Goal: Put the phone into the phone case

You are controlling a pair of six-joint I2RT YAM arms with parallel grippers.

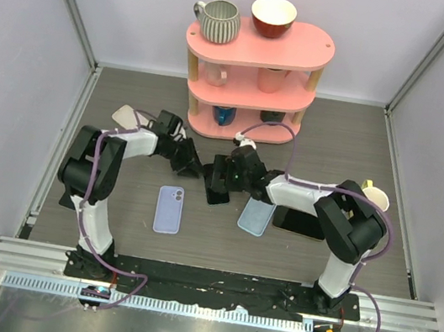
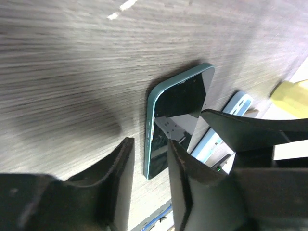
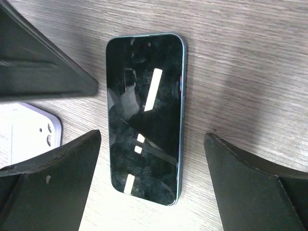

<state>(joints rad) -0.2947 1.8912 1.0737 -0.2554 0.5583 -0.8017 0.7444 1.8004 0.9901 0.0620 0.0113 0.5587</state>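
Note:
A phone point(image 3: 144, 115) with a black screen and teal edge lies flat, screen up, on the wooden table point(image 1: 131, 100). My right gripper point(image 3: 151, 137) hangs open over it, one finger on each side, touching nothing. It shows in the top view as the right gripper point(image 1: 221, 179) above the phone point(image 1: 217, 193). My left gripper point(image 2: 149, 144) is low beside the phone point(image 2: 175, 120), with a narrow empty gap between its fingers. A lavender phone case point(image 1: 169, 208) lies in front of the left gripper point(image 1: 190, 167). A light-blue case point(image 1: 256, 217) lies right of the phone.
A second dark phone point(image 1: 299, 222) lies beside the light-blue case. A pink three-tier shelf point(image 1: 254, 78) with mugs and a bowl stands at the back. A cream cup point(image 1: 375, 196) sits near the right arm. White walls surround the table.

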